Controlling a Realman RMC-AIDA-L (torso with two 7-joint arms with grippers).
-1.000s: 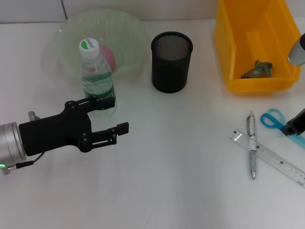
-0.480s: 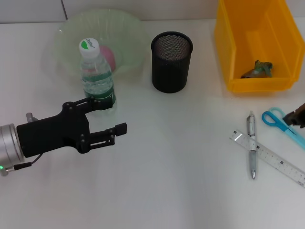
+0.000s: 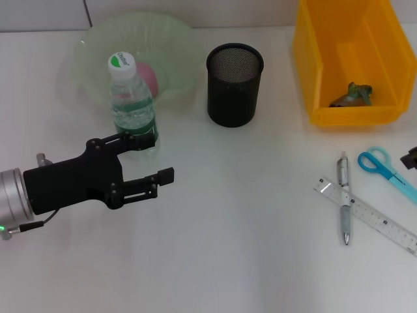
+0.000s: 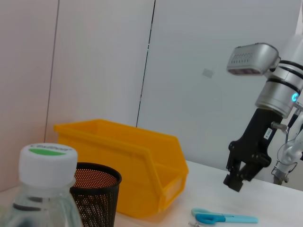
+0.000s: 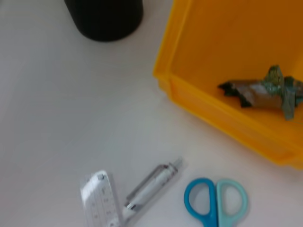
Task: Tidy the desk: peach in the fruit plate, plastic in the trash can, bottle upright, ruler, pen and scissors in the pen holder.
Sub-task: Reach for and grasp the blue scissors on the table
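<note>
Lying flat at the desk's right side: pen [image 3: 343, 207] crossing the clear ruler [image 3: 371, 222], blue scissors [image 3: 384, 168] just beside, all in front of the yellow trash can [image 3: 306, 78]; crumpled plastic [image 3: 352, 95] inside that bin; black mesh pen holder [image 3: 234, 85] standing between bin and fruit plate [image 3: 176, 39]; pink peach [image 3: 149, 77] in the plate; bottle [image 3: 133, 104] upright at its front edge. Left gripper [image 3: 154, 161] just by the bottle's base, fingers spread, gripping nothing; right gripper [image 4: 239, 177] raised above the scissors, fingers nearly shut.
</note>
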